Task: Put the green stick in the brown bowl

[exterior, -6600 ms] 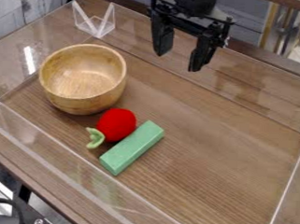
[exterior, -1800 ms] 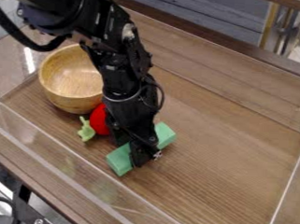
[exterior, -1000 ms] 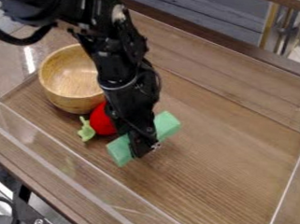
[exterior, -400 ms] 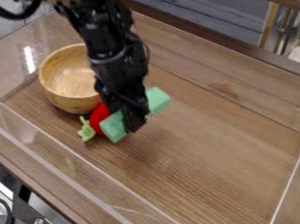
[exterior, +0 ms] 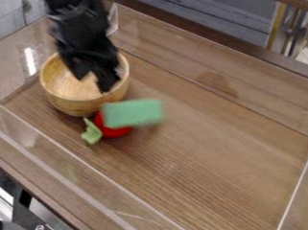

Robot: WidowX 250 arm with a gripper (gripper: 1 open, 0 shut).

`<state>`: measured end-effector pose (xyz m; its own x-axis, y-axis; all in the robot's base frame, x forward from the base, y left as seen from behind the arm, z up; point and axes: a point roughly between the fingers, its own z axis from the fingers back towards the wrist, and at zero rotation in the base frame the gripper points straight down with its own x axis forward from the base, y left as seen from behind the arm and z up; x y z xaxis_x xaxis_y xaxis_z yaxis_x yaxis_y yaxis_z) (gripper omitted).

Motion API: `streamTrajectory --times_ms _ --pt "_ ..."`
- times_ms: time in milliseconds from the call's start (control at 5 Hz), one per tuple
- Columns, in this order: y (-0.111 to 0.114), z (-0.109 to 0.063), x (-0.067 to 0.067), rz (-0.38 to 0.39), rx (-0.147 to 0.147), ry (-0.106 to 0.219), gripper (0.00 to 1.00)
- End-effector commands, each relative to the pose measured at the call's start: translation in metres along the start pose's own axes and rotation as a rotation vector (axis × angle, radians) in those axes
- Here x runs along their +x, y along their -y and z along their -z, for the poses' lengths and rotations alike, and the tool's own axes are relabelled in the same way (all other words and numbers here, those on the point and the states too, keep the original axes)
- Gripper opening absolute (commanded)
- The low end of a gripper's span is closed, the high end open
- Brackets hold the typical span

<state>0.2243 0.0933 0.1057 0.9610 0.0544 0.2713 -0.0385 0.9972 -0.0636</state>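
The green stick (exterior: 134, 113) is a light green block, blurred, moving across the top of a red strawberry-like toy (exterior: 112, 127) just right of the brown bowl (exterior: 61, 101). It is outside the bowl. My gripper (exterior: 91, 74) hangs over the wooden bowl, pointing down. Its dark fingers (exterior: 113, 77) are spread, with nothing between them, so it is open. The gripper is up and to the left of the stick, not touching it. The arm hides part of the bowl's inside.
A clear plastic wall (exterior: 40, 160) borders the wooden table along the front and left. A small clear stand (exterior: 94, 18) sits at the back left. Bare wood stretches to the right of the stick.
The gripper carried the green stick up and left, then opened and let it go. The stick is now by the red toy while the gripper has moved over the bowl.
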Motion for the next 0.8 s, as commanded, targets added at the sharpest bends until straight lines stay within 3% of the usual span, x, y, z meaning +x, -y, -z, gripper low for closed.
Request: streamTrajectory --times_ms 0,200,400,600 --pt "-0.035 -0.021 0.008 -0.141 0.068 0.064 0.00" --pt "-0.006 -0.015 0.014 -0.123 0.043 0.048 1.00" --pt "0.026 -0.009 0.020 -0.096 0.017 0.033 0.00" --pt "0.061 -0.003 0.017 -0.068 -0.009 0.020 0.00"
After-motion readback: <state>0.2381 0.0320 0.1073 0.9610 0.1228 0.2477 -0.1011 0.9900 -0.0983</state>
